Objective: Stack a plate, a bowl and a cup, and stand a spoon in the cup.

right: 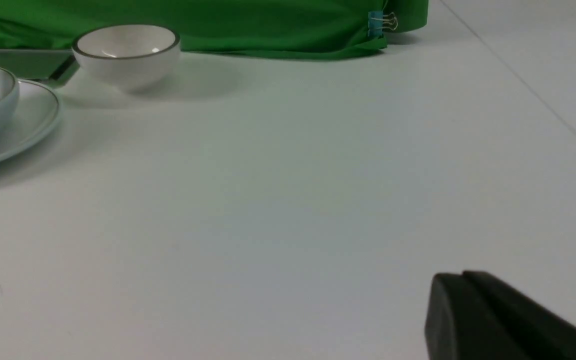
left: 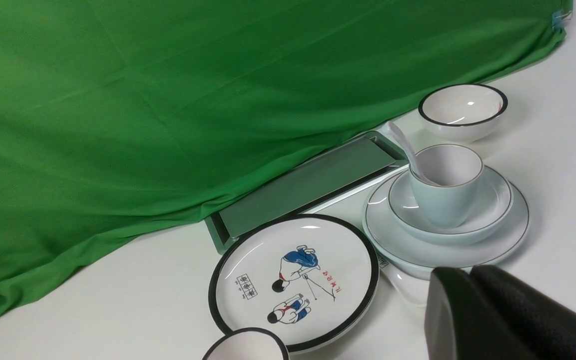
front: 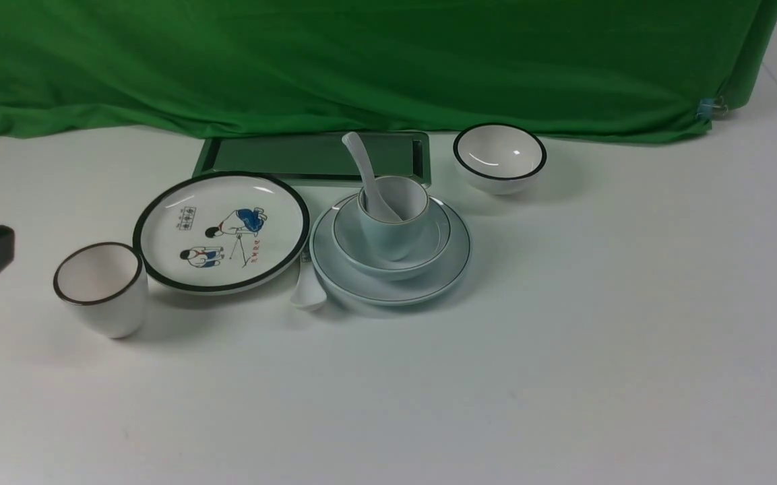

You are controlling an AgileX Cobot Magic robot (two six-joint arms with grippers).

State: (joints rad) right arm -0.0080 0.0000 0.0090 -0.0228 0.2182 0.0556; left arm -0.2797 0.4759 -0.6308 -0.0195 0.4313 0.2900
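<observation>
The pale blue-green plate [front: 452, 266] lies mid-table with the pale blue bowl [front: 437, 236] on it. Inside the bowl stands the pale blue cup [front: 391, 236]. The white spoon [front: 360, 162] stands in the cup, its handle leaning up toward the back left. The left wrist view shows the same stack: plate [left: 515, 225], bowl [left: 495, 200], cup [left: 442, 205], spoon [left: 403, 142]. My left gripper [left: 469, 271] is shut and empty, far to the left of the stack and apart from it. My right gripper [right: 461, 276] is shut and empty over bare table, well to the right of the stack.
A second white spoon [front: 307, 293] lies between the stack and a black-rimmed cartoon plate [front: 159, 242]. A white dark-rimmed cup [front: 102, 296] stands front left. A white black-rimmed bowl [front: 499, 158] sits back right. A green tray [front: 280, 156] lies against the green cloth [front: 361, 60].
</observation>
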